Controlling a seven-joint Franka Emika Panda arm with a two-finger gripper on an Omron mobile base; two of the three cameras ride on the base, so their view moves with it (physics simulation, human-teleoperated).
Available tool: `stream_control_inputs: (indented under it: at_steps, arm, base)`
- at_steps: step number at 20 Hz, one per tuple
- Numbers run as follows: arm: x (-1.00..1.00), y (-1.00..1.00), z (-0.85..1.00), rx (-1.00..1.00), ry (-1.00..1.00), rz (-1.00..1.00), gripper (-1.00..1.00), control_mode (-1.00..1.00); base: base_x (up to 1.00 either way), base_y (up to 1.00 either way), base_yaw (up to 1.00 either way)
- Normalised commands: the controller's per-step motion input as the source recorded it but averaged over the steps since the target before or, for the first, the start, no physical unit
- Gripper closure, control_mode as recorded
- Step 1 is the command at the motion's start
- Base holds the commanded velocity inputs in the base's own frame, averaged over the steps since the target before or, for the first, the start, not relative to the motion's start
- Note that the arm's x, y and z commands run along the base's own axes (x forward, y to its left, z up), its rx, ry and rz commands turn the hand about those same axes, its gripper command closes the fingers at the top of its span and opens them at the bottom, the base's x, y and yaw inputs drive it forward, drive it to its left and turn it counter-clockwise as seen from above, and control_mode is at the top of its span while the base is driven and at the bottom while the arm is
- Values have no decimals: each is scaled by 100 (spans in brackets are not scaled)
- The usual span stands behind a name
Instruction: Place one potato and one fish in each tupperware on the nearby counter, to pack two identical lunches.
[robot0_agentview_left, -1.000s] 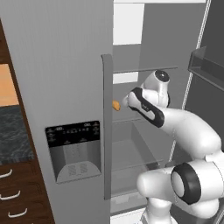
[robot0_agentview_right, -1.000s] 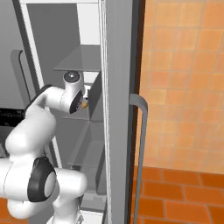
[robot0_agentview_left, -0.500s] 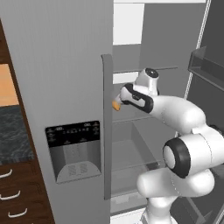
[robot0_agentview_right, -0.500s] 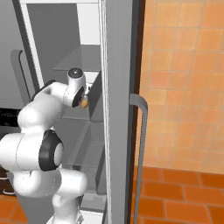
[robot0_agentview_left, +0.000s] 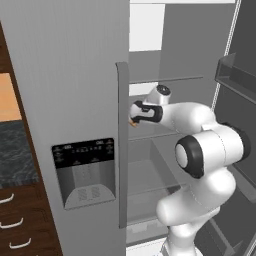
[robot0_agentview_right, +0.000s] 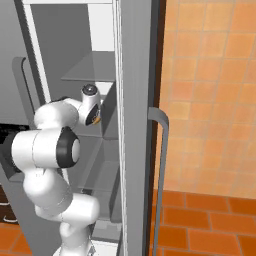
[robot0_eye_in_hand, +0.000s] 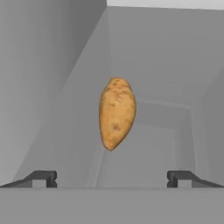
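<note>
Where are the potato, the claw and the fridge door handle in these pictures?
potato (robot0_eye_in_hand: 117, 113), hand view: middle of its orange-tan skin.
claw (robot0_eye_in_hand: 112, 178), hand view: midway between its two dark tips, standing wide apart.
fridge door handle (robot0_agentview_left: 122, 150), left base view: mid-length of the grey vertical bar.

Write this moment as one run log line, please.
stage: reaching into fridge | pincer: open, nothing held | target: potato ahead, centred between fingertips, not touched | place: fridge shelf

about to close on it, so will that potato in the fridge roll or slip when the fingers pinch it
The potato looks like a firm, tapered oval, so it should hold its shape but may roll if nudged. Its rounded sides could slip between narrow fingertips. The open gripper is centred on it, which probably helps.
</note>
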Motion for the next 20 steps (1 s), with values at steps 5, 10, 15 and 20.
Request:
stream_control_inputs:
  at_steps: [5,10,15,20]
  arm:
    - [54,0,-2,0,10,0,-100,-100]
    - [66,4,-10,0,7,0,-100,-100]
    - [9,0,-33,0,11,0,-100,-100]
    - [25,7,-8,0,7,0,-100,-100]
  base:
    - [0,0,0]
    - [0,0,0]
    - [0,0,0]
    - [0,0,0]
